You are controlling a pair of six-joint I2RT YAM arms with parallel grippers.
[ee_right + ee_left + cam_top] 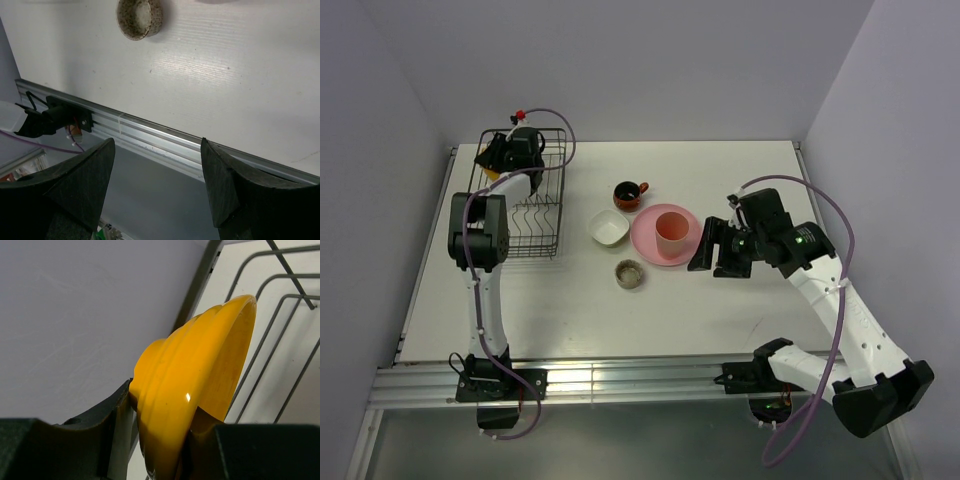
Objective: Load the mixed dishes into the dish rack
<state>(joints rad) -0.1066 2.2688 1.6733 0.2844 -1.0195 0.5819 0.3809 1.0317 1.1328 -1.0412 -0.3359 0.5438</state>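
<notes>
Early in the task, first dish only. Left gripper (pixel 159 437) is clamped on the orange-yellow bowl (pixel 195 375), one finger on the outside wall and one inside, with the jaws narrow around the wall. The bowl is held on edge at the far left corner of the dish rack (pixel 563 200), with tines just to its right in the left wrist view. Cannot tell whether it touches the wires yet, so it does not count as placed. No other dish shows in the rack, though the left arm covers part of it. Five pieces are left on the table (pixel 740 300), all right of the rack. The dark red-brown mug (pixel 630 194) is farthest back and the white squarish bowl (pixel 608 228) sits near the rack's right side. The pink plate (pixel 650 250) is just right of that bowl, with the pink tumbler (pixel 671 232) standing upright on it. The small grey-brown dish (pixel 630 273) is nearest, in front of the plate and the white bowl. Right gripper (pixel 715 250) has its jaws wide with nothing between them. It sits just right of the pink plate, not touching it, and its wrist view looks toward the near table edge with the grey-brown dish at top. Judgement: the bowl needs seating and release, then the other five pieces follow, so most of the job remains.
</notes>
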